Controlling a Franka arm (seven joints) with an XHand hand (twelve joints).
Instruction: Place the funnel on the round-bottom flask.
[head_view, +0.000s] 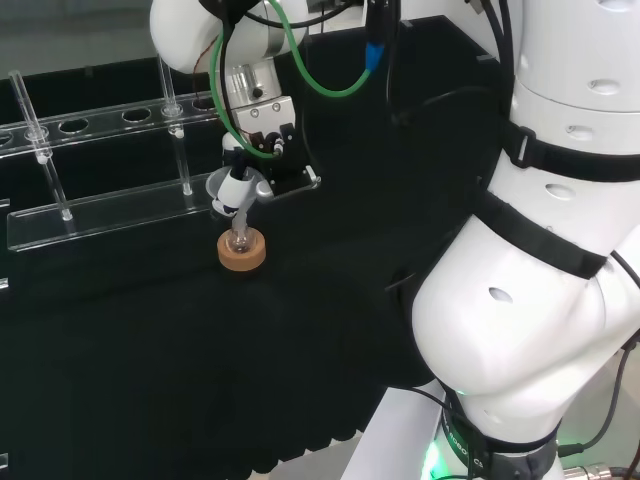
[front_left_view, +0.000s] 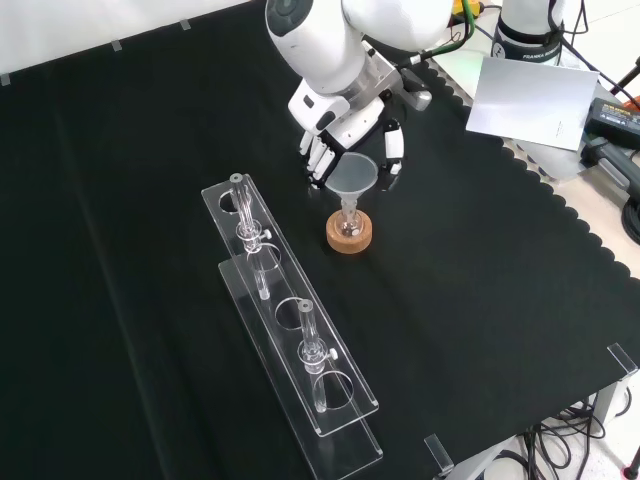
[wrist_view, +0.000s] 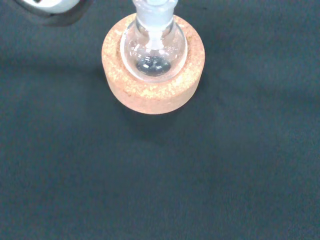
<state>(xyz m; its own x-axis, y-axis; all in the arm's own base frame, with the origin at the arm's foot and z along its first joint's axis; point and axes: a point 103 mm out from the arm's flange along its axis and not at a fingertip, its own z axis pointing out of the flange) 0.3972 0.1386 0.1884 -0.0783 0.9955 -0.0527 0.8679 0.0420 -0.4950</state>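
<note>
The funnel (front_left_view: 354, 174) is seen in the front view as a pale, translucent cone with its wide mouth upward, its stem pointing down into the neck of the round-bottom flask (front_left_view: 349, 222). The flask is seated upright in a cork ring (front_left_view: 349, 238), which rests on the black cloth (front_left_view: 480, 300) near the middle of the bench. In the wrist view the clear bulb of the flask (wrist_view: 153, 50) is seen nested in the cork ring (wrist_view: 153, 95), with the neck rising from it and a small dark patch visible at the bottom of the bulb.

The hand (front_left_view: 340, 125) is positioned over the funnel in the front view, with fingers (front_left_view: 318, 155) on the funnel's left and a digit (front_left_view: 392, 150) curled down on its right, so the rim is bracketed on both sides. Contact with the rim appears to be made, and the funnel is taken as gripped. In the head view the hand (head_view: 240, 190) is seen directly above the cork ring (head_view: 242, 251).

A clear plastic rack (front_left_view: 290, 330) with round holes is laid to the left of the flask in the front view, well apart from it, and 2 glass pieces (front_left_view: 246, 228) (front_left_view: 311, 345) are stood in it.
</note>
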